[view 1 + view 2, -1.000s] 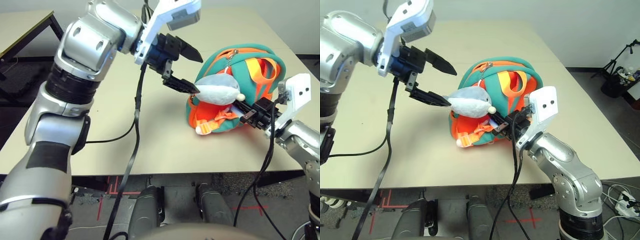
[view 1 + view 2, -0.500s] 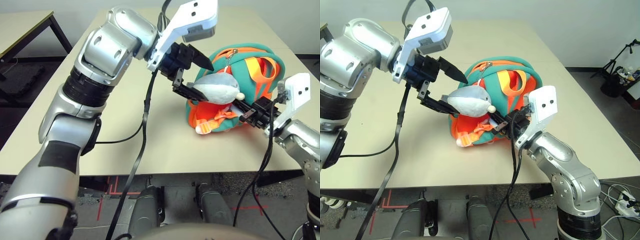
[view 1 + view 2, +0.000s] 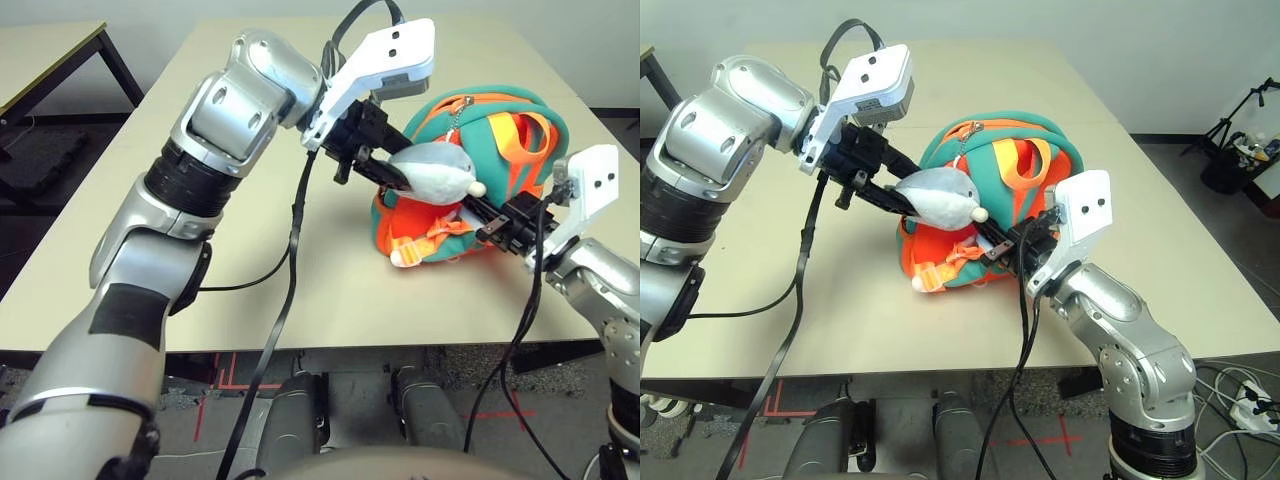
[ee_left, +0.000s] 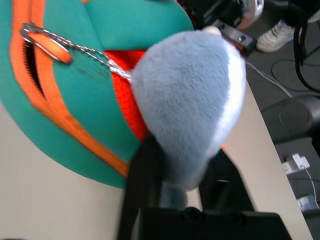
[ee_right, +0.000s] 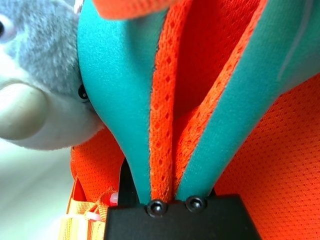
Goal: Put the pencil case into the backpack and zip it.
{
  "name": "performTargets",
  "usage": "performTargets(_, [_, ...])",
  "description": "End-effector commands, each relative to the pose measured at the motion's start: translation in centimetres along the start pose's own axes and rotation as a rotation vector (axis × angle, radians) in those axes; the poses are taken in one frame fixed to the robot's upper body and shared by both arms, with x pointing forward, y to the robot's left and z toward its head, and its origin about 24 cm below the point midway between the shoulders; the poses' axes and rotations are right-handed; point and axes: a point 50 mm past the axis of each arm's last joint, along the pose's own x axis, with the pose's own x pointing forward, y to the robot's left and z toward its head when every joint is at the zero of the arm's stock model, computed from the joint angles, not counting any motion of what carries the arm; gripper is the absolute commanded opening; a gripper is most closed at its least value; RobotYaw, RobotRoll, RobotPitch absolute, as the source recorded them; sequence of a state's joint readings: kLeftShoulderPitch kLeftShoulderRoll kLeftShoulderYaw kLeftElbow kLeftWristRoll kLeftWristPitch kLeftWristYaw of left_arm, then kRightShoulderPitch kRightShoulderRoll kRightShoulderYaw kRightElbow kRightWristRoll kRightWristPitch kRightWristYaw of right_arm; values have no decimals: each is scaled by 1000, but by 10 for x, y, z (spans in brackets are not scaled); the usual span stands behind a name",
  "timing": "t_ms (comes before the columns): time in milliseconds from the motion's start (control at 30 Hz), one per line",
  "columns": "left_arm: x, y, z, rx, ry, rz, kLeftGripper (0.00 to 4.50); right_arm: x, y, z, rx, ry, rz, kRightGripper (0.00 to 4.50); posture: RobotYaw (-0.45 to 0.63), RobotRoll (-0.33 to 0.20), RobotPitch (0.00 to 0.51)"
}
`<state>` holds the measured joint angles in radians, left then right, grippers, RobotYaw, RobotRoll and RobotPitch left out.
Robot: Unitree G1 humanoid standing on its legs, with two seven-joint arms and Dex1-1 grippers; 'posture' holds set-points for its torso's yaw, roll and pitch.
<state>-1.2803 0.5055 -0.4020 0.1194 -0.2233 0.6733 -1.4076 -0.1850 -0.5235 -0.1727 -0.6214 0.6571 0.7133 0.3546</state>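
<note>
The orange and teal backpack [image 3: 510, 115] lies on the table at the right. Its grey plush dolphin charm [image 3: 437, 172] hangs by a chain from the zip pull [image 4: 37, 36]. My left gripper [image 3: 388, 168] is shut on the dolphin, and its black fingers [image 4: 145, 170] press the plush [image 4: 190, 100] from both sides. From the right, my right gripper [image 3: 488, 217] is shut on a fold of the backpack's teal trim and orange mesh [image 5: 162, 125]. The pencil case is out of view.
A beige table [image 3: 300, 280] holds the backpack near its right front edge. A black cable [image 3: 290, 250] hangs from my left arm over the table. A second table [image 3: 50, 60] stands far left. Tripod gear [image 3: 1240, 140] sits on the floor at the right.
My left gripper has moved right onto the dolphin charm, and its wide-open fingers have shut on it. My right gripper has kept its hold on the backpack.
</note>
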Motion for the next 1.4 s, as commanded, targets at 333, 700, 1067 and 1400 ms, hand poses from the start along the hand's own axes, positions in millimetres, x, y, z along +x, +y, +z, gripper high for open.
performTargets(333, [-60, 26, 2, -279, -305, 329, 108, 3, 3, -2, 10, -2, 5, 131, -157, 0, 97])
performTargets(700, [-77, 5, -28, -617, -370, 313, 108, 3, 3, -3, 14, 2, 7, 131, -148, 0, 103])
performTargets(1067, [-70, -42, -53, -856, -384, 179, 108, 1, 2, -4, 14, 4, 0, 131, -152, 0, 102])
performTargets(1400, [-77, -65, -112, -1064, -259, 262, 108, 1, 0, -4, 13, 6, -1, 131, -145, 0, 104])
